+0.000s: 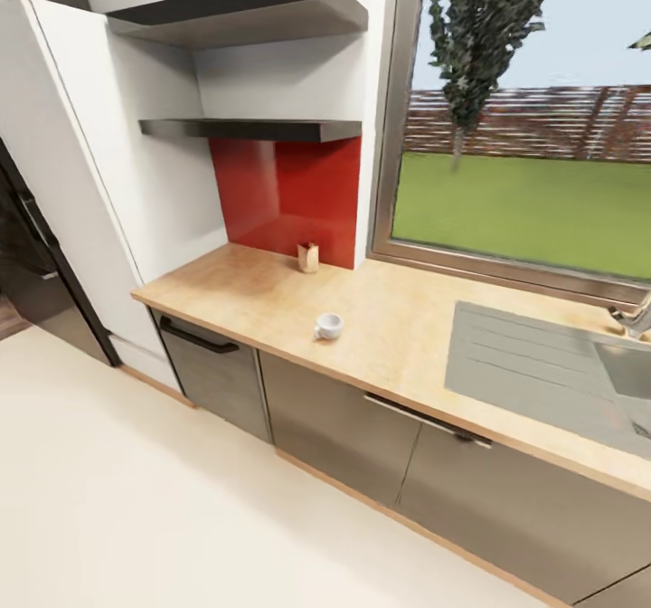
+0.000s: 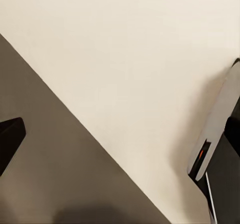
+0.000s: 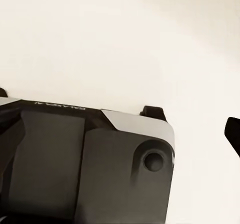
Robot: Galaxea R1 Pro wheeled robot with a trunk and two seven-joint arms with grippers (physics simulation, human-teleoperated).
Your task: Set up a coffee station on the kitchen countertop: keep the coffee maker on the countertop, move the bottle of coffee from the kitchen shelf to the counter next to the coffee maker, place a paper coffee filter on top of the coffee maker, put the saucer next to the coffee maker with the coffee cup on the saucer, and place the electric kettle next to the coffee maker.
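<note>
The coffee cup (image 1: 328,325), small and white with a side handle, stands alone on the kitchen countertop (image 1: 398,318), near its front edge and left of the sink. A small tan object (image 1: 308,257) stands at the back against the red splashback; what it is I cannot tell. The two dark kitchen shelves (image 1: 253,128) above look bare from here. The coffee maker, bottle, filter, saucer and kettle are out of view. My left gripper (image 2: 120,134) hangs over the floor, with a black fingertip (image 2: 10,139) at each side edge of the frame. My right gripper (image 3: 120,129) also holds nothing, its fingertip (image 3: 233,133) far to the side.
A steel sink with drainer (image 1: 542,368) is set into the counter at the right, under a large window (image 1: 533,174). Grey cabinets (image 1: 344,427) run below. A black fridge (image 1: 36,264) stands at the left. Cream floor (image 1: 136,499) lies between me and the cabinets. My own base (image 3: 85,169) sits below the right wrist.
</note>
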